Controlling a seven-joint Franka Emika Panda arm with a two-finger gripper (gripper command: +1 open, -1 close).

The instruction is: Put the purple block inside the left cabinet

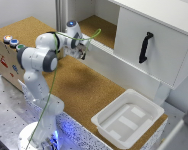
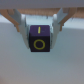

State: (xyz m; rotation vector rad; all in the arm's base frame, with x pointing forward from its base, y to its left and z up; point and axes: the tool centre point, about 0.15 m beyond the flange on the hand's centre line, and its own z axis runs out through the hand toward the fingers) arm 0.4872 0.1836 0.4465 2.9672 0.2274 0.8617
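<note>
In the wrist view my gripper [image 2: 40, 31] is shut on the purple block [image 2: 40, 40], a dark purple cube with yellow marks on its face, held between the two fingers [image 2: 19, 22]. In the exterior view the gripper [image 1: 84, 50] sits at the front lip of the left cabinet [image 1: 96, 25], the open white-walled compartment with a cork-brown floor. The block itself shows as a dark shape between the fingertips in the exterior view. Below the block the wrist view shows a pale blurred surface.
A closed white door with a black handle [image 1: 145, 47] fronts the compartment at the exterior view's right. A shallow white plastic tray [image 1: 128, 118] lies on the cork tabletop [image 1: 84, 90]. A box with coloured buttons [image 1: 10, 41] stands at the exterior view's left.
</note>
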